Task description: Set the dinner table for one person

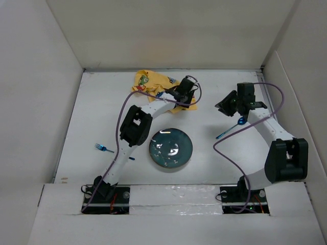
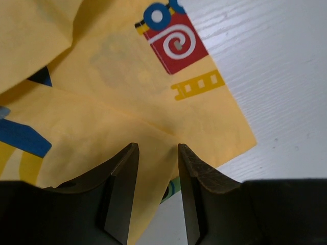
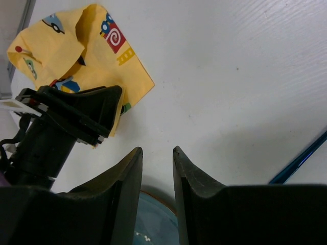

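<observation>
The scene is lit brightly and evenly from overhead. In the top view the white desk (image 1: pixel 102 117) is rendered pale grey, and only soft, short shadows are cast beneath the arms. Small speckled reflections are caught on the dark plate (image 1: pixel 170 148), and the picture is slightly soft and grainy. In the wrist views the left end effector (image 2: pixel 158 153) and right end effector (image 3: pixel 157 155) are shown nearly black and underexposed, while the yellow cloth (image 2: pixel 127 102) and the desk grain are held in sharp focus
</observation>
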Robot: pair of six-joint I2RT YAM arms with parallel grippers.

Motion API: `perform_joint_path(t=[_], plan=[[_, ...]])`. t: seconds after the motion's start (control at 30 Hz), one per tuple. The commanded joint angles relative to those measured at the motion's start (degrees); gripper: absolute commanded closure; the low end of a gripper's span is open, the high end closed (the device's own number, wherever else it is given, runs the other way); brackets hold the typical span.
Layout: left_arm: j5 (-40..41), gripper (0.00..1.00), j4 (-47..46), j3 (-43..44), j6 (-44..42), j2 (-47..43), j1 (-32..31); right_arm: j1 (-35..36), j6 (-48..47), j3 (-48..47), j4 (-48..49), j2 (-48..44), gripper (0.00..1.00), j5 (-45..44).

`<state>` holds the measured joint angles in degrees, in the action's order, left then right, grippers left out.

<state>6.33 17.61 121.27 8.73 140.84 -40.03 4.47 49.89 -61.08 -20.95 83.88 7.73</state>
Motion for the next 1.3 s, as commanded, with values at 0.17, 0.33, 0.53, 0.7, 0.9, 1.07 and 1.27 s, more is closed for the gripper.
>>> perform_joint_path(t=[0.17, 0.33, 0.53, 0.7, 0.9, 1.07, 1.27], plan=[[2.46, 0.66, -0.38, -2.0, -1.79, -1.7, -1.01, 0.01, -0.93, 1.67, 3.81, -1.44, 0.63, 4.14], [2.72, 0.84, -1.17, -3.59, -1.35, -2.23, -1.01, 0.01, -1.81, 0.79, 4.16, -0.03, 0.62, 5.1], [4.48, 1.0, -1.26, -3.67, -0.91, -4.69, -1.01, 1.24, -2.07, -0.18, 5.3, 2.69, 0.59, 2.3], [4.14, 1.0, -3.63, -7.62, 0.58, -13.29, -0.49, 5.63, -5.66, -7.81, 2.32, 11.37, 0.51, -4.54], [0.63, 1.0, -7.14, -15.97, 4.71, -25.24, 3.45, 11.86, -9.19, -24.84, -5.93, 24.56, 0.44, -12.46], [-1.23, 1.0, -9.6, -26.32, 9.36, -35.97, 8.03, 14.95, -10.25, -32.08, -12.09, 33.8, 0.44, -16.77], [0.08, 1.0, -10.14, -38.01, 11.31, -46.94, 12.86, 16.36, -8.76, -35.69, -16.05, 37.85, 0.44, -20.11]])
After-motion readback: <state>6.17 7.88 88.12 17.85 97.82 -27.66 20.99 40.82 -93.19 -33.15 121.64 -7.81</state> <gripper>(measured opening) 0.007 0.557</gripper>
